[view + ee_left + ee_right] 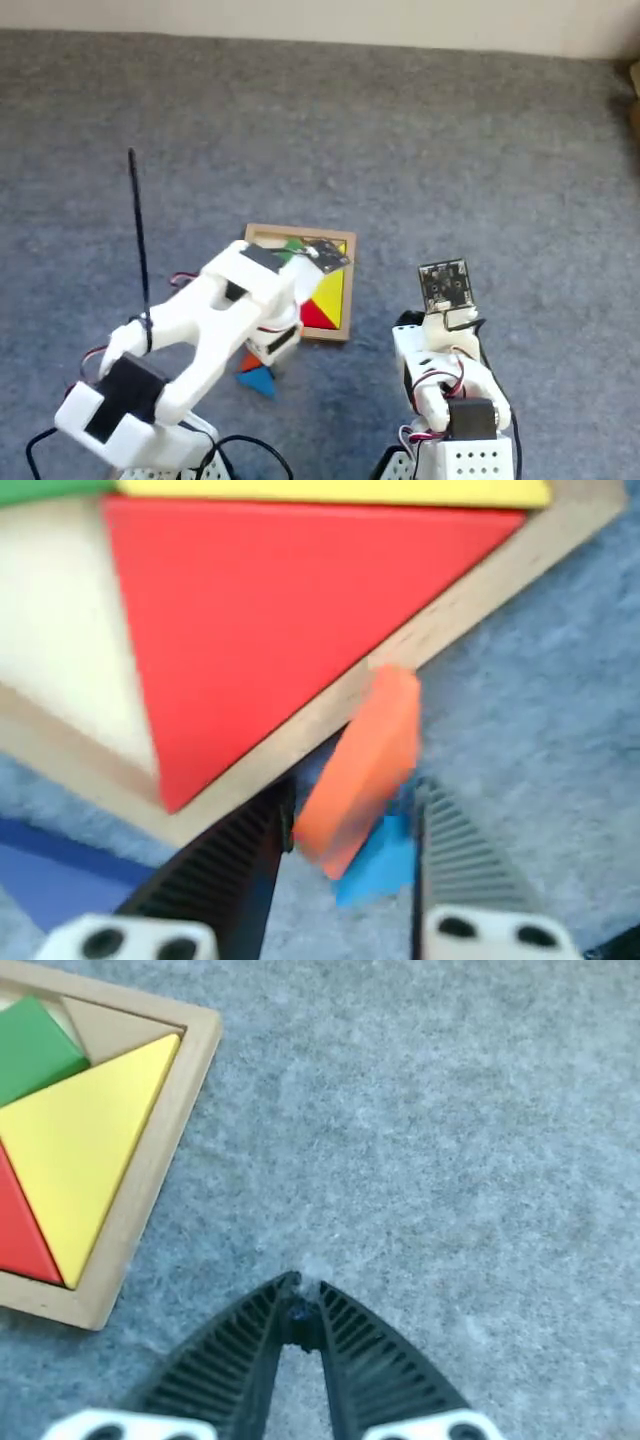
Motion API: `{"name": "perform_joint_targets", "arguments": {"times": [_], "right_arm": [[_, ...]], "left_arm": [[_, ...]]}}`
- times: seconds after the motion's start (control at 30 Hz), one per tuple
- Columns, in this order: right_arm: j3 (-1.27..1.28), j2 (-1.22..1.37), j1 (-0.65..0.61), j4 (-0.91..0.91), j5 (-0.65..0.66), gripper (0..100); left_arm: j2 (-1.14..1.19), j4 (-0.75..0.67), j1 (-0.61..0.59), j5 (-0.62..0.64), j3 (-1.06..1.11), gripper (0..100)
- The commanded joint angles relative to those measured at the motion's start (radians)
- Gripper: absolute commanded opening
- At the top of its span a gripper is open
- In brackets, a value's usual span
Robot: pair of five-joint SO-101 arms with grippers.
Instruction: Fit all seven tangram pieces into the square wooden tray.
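The orange piece (360, 770) looks light, stiff and smooth, likely to slip unless pinched squarely across its short width. The left gripper (352, 792) is closing on it there, just outside the wooden tray (470, 600). Its long axis runs tilted from the rim back between the jaws. The right gripper (302, 1295) is closed on nothing.

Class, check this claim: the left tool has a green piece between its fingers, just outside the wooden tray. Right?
No: the left wrist view shows the left tool has an orange piece, not a green one, between its fingers, just outside the wooden tray.
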Motion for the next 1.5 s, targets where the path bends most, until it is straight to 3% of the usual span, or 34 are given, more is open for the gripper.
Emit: {"name": "perform_joint_targets", "arguments": {"times": [0.0,0.43,0.8,0.97,1.13,1.47], "right_arm": [[0.102,-0.019,0.013,-0.002,-0.002,0.4],[0.102,-0.019,0.013,-0.002,-0.002,0.4],[0.102,-0.019,0.013,-0.002,-0.002,0.4],[0.102,-0.019,0.013,-0.002,-0.002,0.4],[0.102,-0.019,0.013,-0.002,-0.002,0.4],[0.102,-0.019,0.013,-0.002,-0.002,0.4]], "left_arm": [[-0.071,0.002,-0.07,-0.043,0.036,16],[-0.429,0.002,0.084,-0.037,0.2,8],[-0.601,0.063,0.076,-0.034,0.174,0],[-0.644,0.064,-0.027,0.054,0.128,0],[-0.598,0.018,-0.12,0.06,0.087,0],[-0.427,-0.087,-0.145,0.095,0.021,0]]}}
